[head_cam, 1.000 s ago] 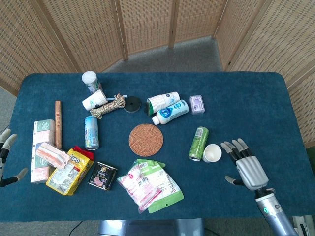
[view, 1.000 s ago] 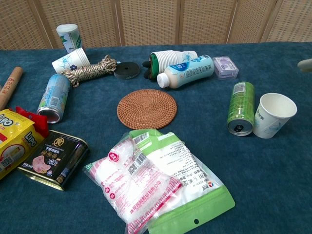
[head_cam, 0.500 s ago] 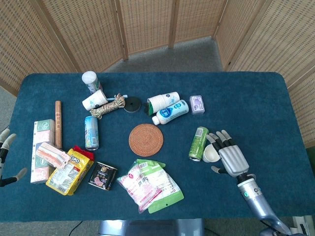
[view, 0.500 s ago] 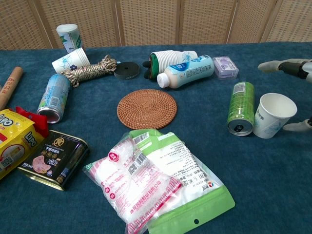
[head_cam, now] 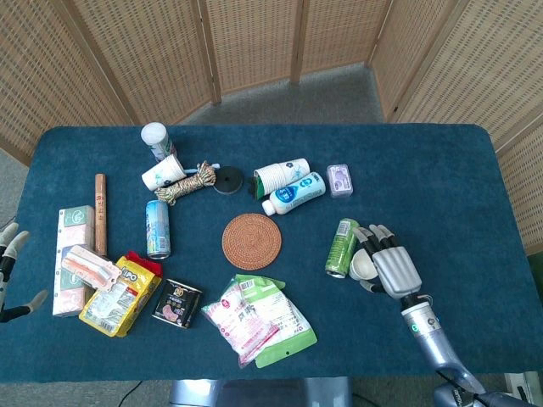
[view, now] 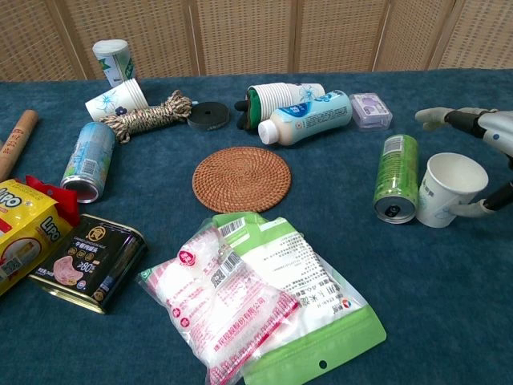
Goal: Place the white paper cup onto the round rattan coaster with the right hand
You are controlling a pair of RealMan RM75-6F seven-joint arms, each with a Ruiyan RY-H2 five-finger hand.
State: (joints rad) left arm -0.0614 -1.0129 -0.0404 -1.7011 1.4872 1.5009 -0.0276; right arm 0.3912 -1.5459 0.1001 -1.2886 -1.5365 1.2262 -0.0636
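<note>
The white paper cup (head_cam: 363, 264) (view: 449, 188) stands upright, mouth up, right beside a lying green can (head_cam: 341, 247) (view: 396, 176). My right hand (head_cam: 389, 264) (view: 483, 123) is just right of the cup, its fingers spread over and behind the rim. Its thumb (view: 474, 210) reaches the cup's lower side, and the hand has not closed. The round rattan coaster (head_cam: 251, 242) (view: 241, 178) lies bare in the table's middle, well left of the cup. At the far left edge my left hand (head_cam: 8, 273) is empty, with its fingers apart.
Between cup and coaster lies the green can. Behind the coaster are a white bottle (view: 304, 117), a stack of cups (view: 280, 95) and a small lilac box (view: 370, 110). Snack pouches (view: 256, 297) lie in front of it, with a blue can (view: 86, 159) and a tin (view: 90, 261) to the left.
My right hand has moved left from the table's right side up to the cup and now brackets it. The cup and the left hand have stayed put.
</note>
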